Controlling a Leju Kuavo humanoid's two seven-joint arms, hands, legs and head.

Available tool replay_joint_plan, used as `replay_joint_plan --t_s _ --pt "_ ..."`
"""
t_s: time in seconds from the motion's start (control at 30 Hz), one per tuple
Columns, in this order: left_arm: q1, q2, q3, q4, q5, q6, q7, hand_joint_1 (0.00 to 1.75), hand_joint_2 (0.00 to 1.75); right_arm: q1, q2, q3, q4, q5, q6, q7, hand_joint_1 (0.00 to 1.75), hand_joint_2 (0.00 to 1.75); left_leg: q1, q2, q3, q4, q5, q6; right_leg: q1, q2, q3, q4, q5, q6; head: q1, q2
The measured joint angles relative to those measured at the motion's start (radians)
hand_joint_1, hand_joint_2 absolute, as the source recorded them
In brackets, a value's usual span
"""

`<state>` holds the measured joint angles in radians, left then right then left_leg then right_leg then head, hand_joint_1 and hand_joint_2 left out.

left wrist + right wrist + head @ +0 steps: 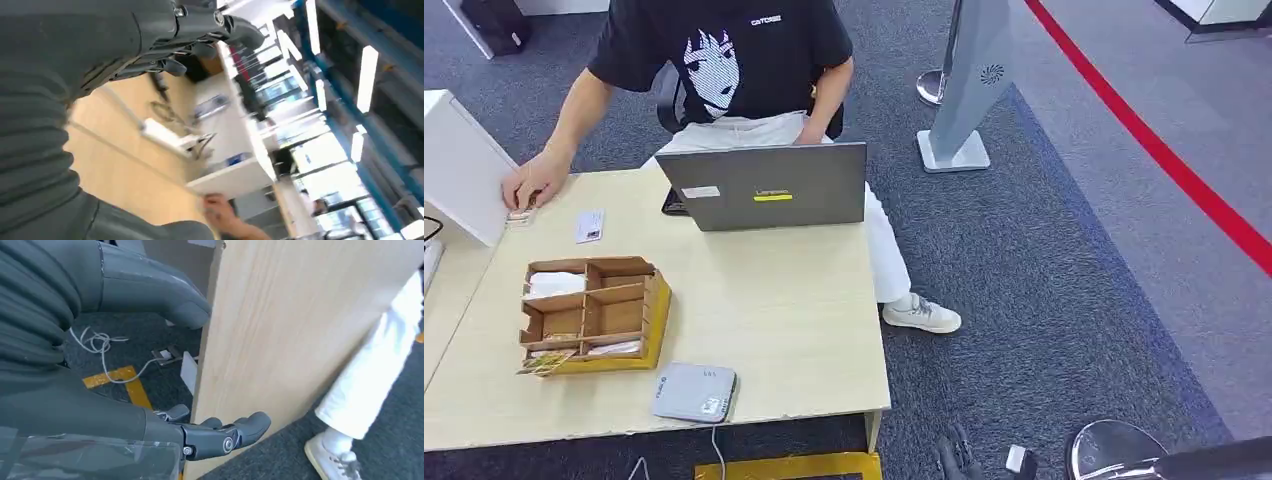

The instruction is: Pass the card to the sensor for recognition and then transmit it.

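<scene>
Head view, left to right: a white box (pixel 459 165) stands at the upper left edge of the wooden table (pixel 764 310), and a person's hand (pixel 532 183) rests on the tabletop against its lower corner, over something small I cannot make out. Just right of that hand a white card (pixel 590 226) lies flat on the table, apart from everything else. Below it, left of centre, sits a brown compartment box (pixel 589 312) on a yellow base, with white paper in its upper left cell. At the lower centre, near the table's front edge, lies the grey sensor (pixel 695 392), a cable running down from it to the floor. A grey laptop (pixel 764 186) stands open at the upper centre, its lid toward the camera, with a white sticker and a yellow one whose print is too small to read. The seated person (pixel 734 70) behind it wears a black shirt with a white graphic and small unreadable lettering. Right of the table stand a grey floor stand (pixel 969 85) and a red barrier belt (pixel 1154 140).

The right hand (pixel 961 457) hangs at the lower right, below the table edge; in the right wrist view its fingers (pixel 235 432) lie loosely curled and apart, thumb spread away, holding nothing. In the left wrist view the left hand (pixel 195 37) shows bent fingers apart, also holding nothing.
</scene>
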<state>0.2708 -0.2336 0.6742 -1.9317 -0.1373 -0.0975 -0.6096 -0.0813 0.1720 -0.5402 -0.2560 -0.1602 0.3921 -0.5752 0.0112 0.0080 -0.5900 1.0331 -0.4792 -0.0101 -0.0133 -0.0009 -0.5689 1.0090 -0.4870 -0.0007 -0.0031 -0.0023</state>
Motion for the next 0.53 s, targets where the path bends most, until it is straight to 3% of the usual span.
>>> replay_joint_plan --t_s 0.1,0.2,0.37,0.47,0.53 --pt "0.009 -0.043 0.08 0.115 -0.026 -0.127 0.011 0.0 1.75 0.022 -0.007 -0.027 0.0 -0.007 0.009 -0.013 0.0 1.75 0.0 -0.001 0.0 0.0 0.0 0.0 0.0 -0.001 0.0 0.0 0.0 0.0 -0.001 0.0" --pt "-0.002 -0.072 0.148 0.312 -0.108 -0.145 0.007 0.0 1.75 0.044 -0.013 -0.059 -0.001 -0.005 0.02 -0.019 0.0 1.75 0.0 0.0 0.001 0.0 0.0 0.0 0.0 0.0 0.0 0.0 0.0 0.0 -0.002 0.0" --pt "-0.072 -0.076 0.295 0.638 -0.368 -0.136 0.002 0.0 1.75 0.058 -0.016 -0.099 -0.001 0.028 0.02 -0.02 0.0 1.75 0.0 -0.001 0.001 0.0 0.0 0.0 0.0 0.0 0.001 0.0 -0.001 -0.001 -0.002 0.0" --pt "-0.126 -0.057 0.39 0.855 -0.525 -0.055 0.005 0.0 1.75 0.058 -0.017 -0.119 -0.001 0.048 0.023 -0.018 0.0 1.75 0.0 -0.001 0.001 0.0 0.0 0.0 0.0 -0.001 0.001 0.0 -0.001 -0.001 -0.002 0.0" --pt "-0.152 -0.046 0.428 0.959 -0.548 -0.037 -0.001 0.0 1.75 0.058 -0.017 -0.131 -0.001 0.055 0.024 -0.018 0.0 1.75 0.0 -0.002 0.001 0.0 0.0 0.0 0.0 -0.001 0.001 0.0 -0.001 -0.001 -0.001 0.0"
